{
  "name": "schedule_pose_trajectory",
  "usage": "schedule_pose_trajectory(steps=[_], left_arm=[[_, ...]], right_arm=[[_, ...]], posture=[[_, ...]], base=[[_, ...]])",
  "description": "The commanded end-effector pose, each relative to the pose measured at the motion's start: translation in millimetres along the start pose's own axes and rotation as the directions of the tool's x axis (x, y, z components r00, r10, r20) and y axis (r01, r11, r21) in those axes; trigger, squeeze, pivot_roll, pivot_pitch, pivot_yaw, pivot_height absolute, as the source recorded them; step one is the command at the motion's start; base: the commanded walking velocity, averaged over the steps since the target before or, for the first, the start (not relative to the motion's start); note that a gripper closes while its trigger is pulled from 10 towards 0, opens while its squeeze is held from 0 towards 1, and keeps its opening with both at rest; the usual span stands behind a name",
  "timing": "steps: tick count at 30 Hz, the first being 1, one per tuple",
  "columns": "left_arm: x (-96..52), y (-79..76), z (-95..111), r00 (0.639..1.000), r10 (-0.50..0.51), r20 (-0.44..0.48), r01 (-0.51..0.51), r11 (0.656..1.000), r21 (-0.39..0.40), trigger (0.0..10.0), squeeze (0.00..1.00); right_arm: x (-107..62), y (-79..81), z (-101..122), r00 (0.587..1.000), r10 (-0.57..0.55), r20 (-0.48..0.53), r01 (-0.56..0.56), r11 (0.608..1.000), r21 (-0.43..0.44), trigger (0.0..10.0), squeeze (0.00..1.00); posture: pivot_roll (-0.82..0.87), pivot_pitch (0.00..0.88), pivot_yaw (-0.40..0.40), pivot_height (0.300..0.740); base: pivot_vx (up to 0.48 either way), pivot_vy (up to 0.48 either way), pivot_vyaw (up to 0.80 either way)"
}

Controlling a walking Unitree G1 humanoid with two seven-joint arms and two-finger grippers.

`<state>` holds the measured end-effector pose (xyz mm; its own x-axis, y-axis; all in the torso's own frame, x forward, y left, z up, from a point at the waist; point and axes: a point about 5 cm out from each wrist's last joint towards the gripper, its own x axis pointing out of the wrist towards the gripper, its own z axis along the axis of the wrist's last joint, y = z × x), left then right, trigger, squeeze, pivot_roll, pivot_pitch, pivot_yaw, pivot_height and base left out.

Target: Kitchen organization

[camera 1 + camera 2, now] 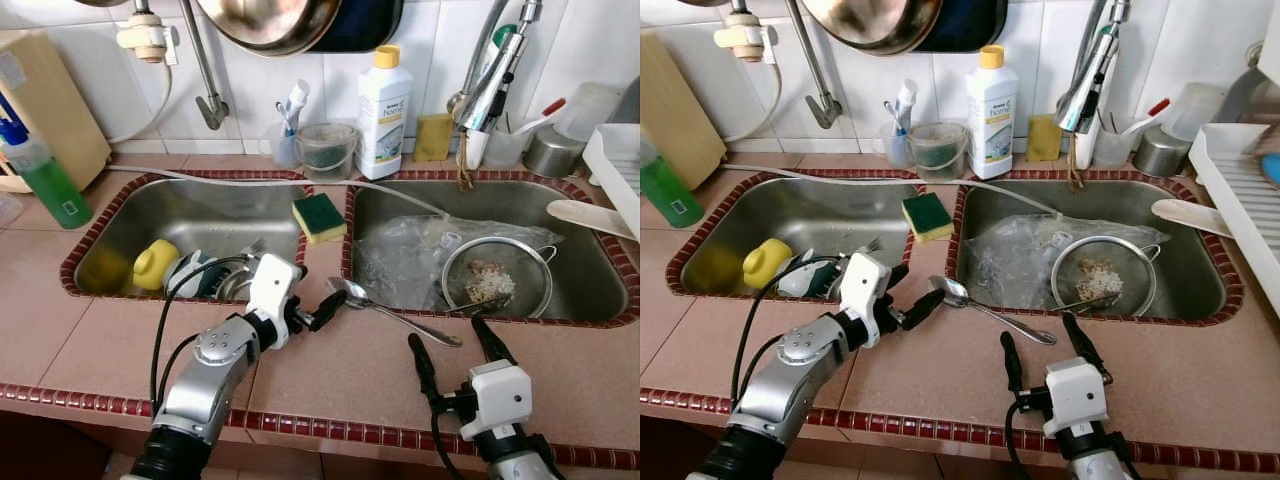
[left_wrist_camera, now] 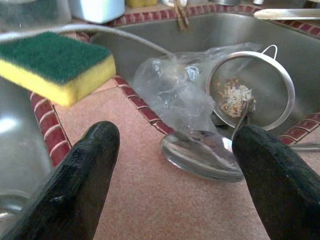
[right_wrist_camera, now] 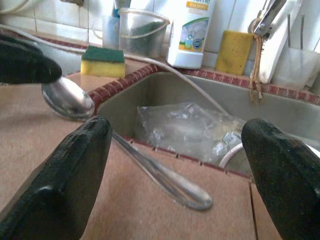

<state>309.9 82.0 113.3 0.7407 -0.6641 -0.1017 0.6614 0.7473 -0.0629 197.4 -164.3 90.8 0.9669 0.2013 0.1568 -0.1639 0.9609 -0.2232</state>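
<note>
A metal spoon lies on the counter in front of the right sink, with its bowl toward the left sink. My left gripper is open just left of the spoon's bowl; in the left wrist view the bowl lies on the counter ahead of the two spread fingers. My right gripper stands open at the counter's front edge, fingers on either side of the end of the spoon's handle, not touching it.
A green and yellow sponge rests on the divider. The right sink holds a clear plastic bag and a mesh strainer. A yellow cup and dishes lie in the left sink. Bottles line the back wall; a dish rack is at the right.
</note>
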Motion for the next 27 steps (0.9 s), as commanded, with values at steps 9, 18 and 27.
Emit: schedule_pose_trajectory(steps=[9,18,27], left_arm=[[1.9,7.2,3.0,1.000,0.025,-0.001,-0.025,0.998,-0.059,10.0,0.00],[4.1,6.0,6.8,1.000,0.015,0.002,-0.015,0.988,-0.154,10.0,0.00],[5.2,3.5,8.0,1.000,0.000,-0.023,-0.005,0.975,-0.222,10.0,0.00]], right_arm=[[-0.6,-0.3,4.5,1.000,-0.015,0.018,0.016,1.000,-0.011,10.0,0.00],[0.8,1.9,3.6,1.000,-0.011,0.015,0.011,1.000,-0.018,10.0,0.00],[2.5,2.8,2.4,1.000,-0.007,0.013,0.007,1.000,-0.025,10.0,0.00]], posture=[[-0.25,0.079,0.130,0.740],[-0.25,0.076,0.131,0.740],[-0.24,0.069,0.132,0.740]], base=[[0.000,0.000,0.00],[0.000,0.000,0.00],[0.000,0.000,0.00]])
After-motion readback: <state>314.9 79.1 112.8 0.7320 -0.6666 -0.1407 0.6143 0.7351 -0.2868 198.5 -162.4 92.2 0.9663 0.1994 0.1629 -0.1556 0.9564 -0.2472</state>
